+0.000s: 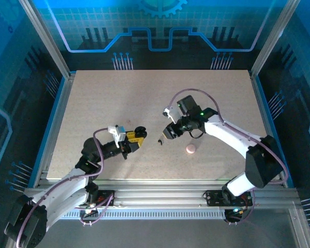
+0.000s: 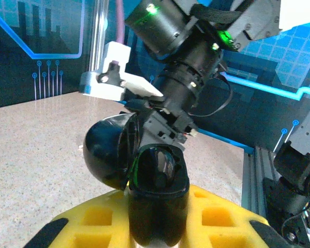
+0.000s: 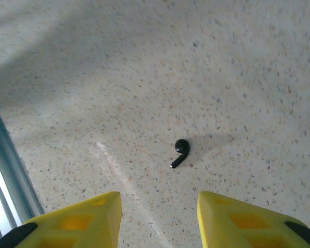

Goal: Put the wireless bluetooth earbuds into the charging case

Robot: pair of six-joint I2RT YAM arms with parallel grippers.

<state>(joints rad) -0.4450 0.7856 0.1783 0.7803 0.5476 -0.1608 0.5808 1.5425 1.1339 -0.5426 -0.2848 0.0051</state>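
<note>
My left gripper [image 1: 136, 136] is shut on the black charging case [image 2: 157, 199], which it holds above the table with its round lid [image 2: 106, 152] swung open to the left. Whether anything sits inside the case I cannot tell. The case [image 1: 140, 129] points toward the right arm. One tiny black comma-shaped earbud [image 3: 181, 151] lies alone on the speckled table, and my right gripper [image 3: 157, 217] hovers over it, open, its yellow fingers [image 3: 88, 217] apart with nothing between them. From above, the earbud [image 1: 159, 140] lies just below-left of the right gripper [image 1: 168, 133].
A small pink round thing [image 1: 190, 149] lies on the table right of the earbud. The right arm's wrist [image 2: 188, 67] looms just beyond the open case. An aluminium frame rail [image 3: 5, 170] runs along the table's near edge.
</note>
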